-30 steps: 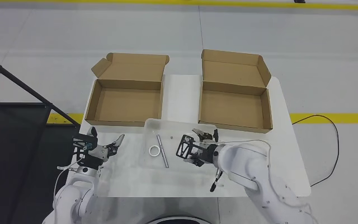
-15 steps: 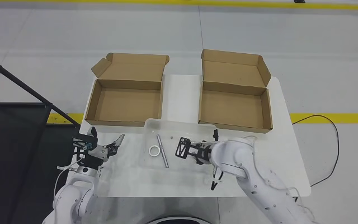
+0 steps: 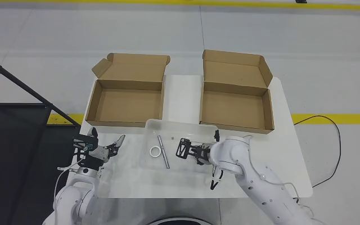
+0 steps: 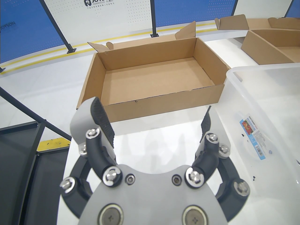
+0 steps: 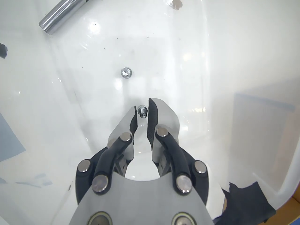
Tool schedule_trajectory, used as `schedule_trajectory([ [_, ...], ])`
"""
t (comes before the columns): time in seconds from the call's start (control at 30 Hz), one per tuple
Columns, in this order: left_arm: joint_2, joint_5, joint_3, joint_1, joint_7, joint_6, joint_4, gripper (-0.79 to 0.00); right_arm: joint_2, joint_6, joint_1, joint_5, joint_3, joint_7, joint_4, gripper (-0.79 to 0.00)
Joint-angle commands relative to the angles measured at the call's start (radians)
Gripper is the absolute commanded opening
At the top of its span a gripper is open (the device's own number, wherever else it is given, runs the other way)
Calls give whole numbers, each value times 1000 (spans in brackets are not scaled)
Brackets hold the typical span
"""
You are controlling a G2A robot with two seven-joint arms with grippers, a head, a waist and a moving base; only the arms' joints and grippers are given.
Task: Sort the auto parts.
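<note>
Nearest the robot, the left end effector (image 4: 152, 106) hangs wide open and empty over the desk (image 3: 183, 90), just beside the clear plastic bin (image 3: 147, 126). The right end effector (image 5: 143, 104) is down inside that bin. Its pads are narrowed to a slim gap, with a small metal bolt (image 5: 142, 113) lying between them on the bin floor. I cannot tell whether the pads touch it yet.

The bolt looks light, rigid and smooth, so it will likely skid or roll on the glossy plastic. It is best pinched across its shank, low and square.

A 2nd small fastener (image 5: 126, 73) lies just beyond. A steel rod (image 3: 163, 151) and a pale ring (image 3: 153, 151) lie farther along the bin floor. The rod is stiff, heavier and slick, and is best taken mid-length.

Past the bin stand 2 open cardboard boxes, the left box (image 4: 150, 80) and the right box (image 3: 236, 109), both with bare floors. Beyond them is pale workshop floor with a yellow line.
</note>
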Motion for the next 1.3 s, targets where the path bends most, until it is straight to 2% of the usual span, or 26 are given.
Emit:
schedule_trajectory([
  [0.0,0,0,0,0,0,0,0,0,0,0,5,2,1,-7,9,-785],
  [0.17,0,0,0,0,0,0,0,0,11,11,-7,1,61,-65,-66,-785],
  [0.37,0,0,0,0,0,0,0,0,44,26,-83,9,236,-185,-228,-785],
  [0.5,0,0,0,0,0,0,0,0,61,64,-145,18,370,-321,-312,-785],
  [0.7,0,0,0,0,0,0,0,0,77,80,-267,98,564,-607,-388,-785],
  [0.93,0,0,0,0,0,0,0,0,81,97,-348,192,676,-789,-370,-785],
  [1.07,0,0,0,0,0,0,0,0,83,134,-358,168,688,-792,-350,-785],
  [1.17,0,0,0,0,0,0,0,0,85,193,-333,40,659,-692,-354,-785],
  [1.27,0,0,0,0,0,0,0,0,86,237,-258,-129,605,-562,-310,-785],
])
